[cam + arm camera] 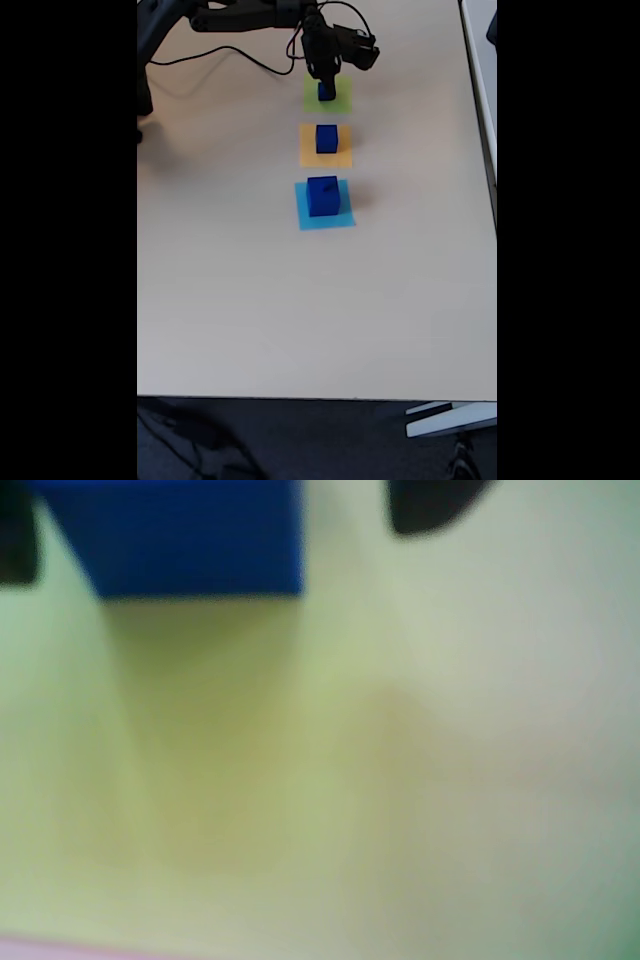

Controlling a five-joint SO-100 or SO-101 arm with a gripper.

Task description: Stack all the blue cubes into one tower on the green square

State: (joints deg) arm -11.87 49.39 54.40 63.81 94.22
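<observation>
No tower is built yet. The small blue cube (326, 91) sits on the green square (340, 102), between the spread fingers of the gripper (215, 520), apparently ungripped. The medium cube (326, 138) and large cube (323, 195) remain unstacked on the orange square (308, 155) and light-blue square (306, 218).

Three solid dark blue cubes sit on a beige table (250, 300). The smallest cube (326, 91) lies on the flat light green square (342, 100), under the black gripper (323, 72).
</observation>
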